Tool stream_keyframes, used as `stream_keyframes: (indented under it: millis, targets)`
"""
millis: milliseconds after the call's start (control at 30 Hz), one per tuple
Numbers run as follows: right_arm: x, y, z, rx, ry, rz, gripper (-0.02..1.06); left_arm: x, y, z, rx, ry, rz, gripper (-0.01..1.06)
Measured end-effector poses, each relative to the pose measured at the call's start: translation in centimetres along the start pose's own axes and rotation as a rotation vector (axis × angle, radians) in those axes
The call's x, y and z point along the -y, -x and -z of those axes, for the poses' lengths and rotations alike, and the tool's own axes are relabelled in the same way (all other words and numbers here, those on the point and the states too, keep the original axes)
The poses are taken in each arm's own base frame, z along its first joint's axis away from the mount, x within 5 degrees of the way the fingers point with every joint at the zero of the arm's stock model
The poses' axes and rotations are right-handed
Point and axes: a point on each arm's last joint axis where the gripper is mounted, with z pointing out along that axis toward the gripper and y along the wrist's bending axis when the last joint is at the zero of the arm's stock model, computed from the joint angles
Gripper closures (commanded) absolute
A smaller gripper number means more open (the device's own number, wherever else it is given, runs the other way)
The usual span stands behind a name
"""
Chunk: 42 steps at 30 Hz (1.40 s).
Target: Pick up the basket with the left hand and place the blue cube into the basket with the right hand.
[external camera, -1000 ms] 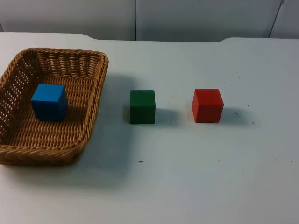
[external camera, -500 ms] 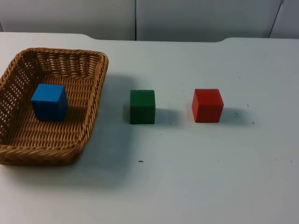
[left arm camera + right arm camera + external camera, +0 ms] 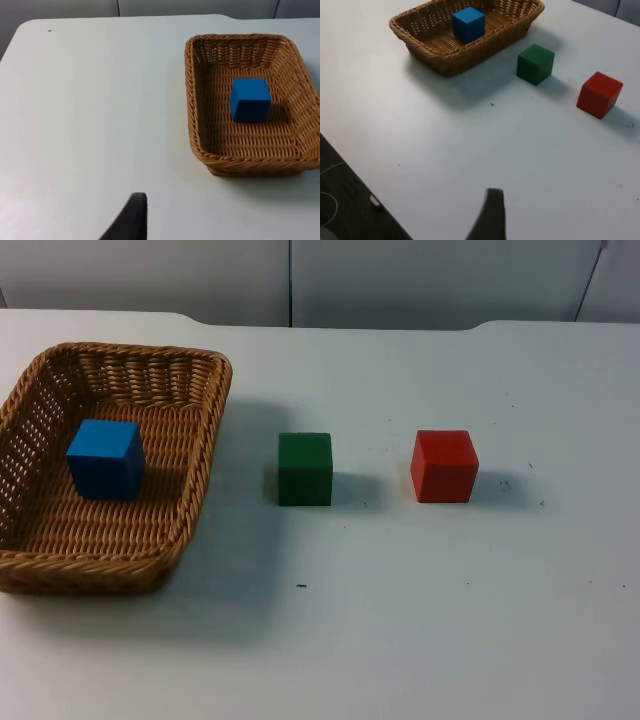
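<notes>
From where I stood, each arm hung back over the table with nothing in reach: of the left gripper [image 3: 131,220] only one black fingertip could be made out, well short of the basket [image 3: 196,100], and I could not tell whether it was spread or pressed together. The same went for the right gripper [image 3: 490,215], a single fingertip above bare table [image 3: 420,620], well apart from all the cubes. Outward from there, the basket sat flat on the table well in from its left edge, and the blue cube [image 3: 104,458] lay inside it already, near the middle of the wicker floor. The green cube [image 3: 305,468] stood just right of the basket, the red cube [image 3: 444,466] further right again, apart from it. To my eye the cube's part was done, and neither arm was at work on anything. If any step remained, it was the left gripper's: reach the basket's rim and lift it level so the cube stayed put.
</notes>
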Motion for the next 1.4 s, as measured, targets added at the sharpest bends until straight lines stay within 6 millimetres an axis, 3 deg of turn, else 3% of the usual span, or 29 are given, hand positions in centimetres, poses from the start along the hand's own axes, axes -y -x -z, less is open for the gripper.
stream_keyframes:
  millis: [400, 500, 567, 633, 1400]
  targets:
    - [0.08, -0.02, -0.13, 0.003, -0.010, 0.006, 0.29, 0.00, 0.00, 0.00, 0.000, 0.000, 0.000, 0.02]
    - [0.08, -0.02, -0.13, 0.003, -0.010, 0.006, 0.22, 0.00, 0.00, 0.00, 0.000, 0.000, 0.000, 0.02]
    - [0.08, -0.02, -0.13, 0.003, -0.010, 0.006, 0.06, 0.00, 0.00, 0.00, 0.000, 0.000, 0.000, 0.02]
    - [0.08, -0.02, -0.13, 0.003, -0.010, 0.006, -0.01, 0.00, 0.00, 0.00, 0.000, 0.000, 0.000, 0.02]
    - [0.09, 0.00, -0.13, 0.006, -0.012, 0.007, 0.00, 0.00, 0.00, 0.00, 0.000, 0.000, 0.000, 0.02]
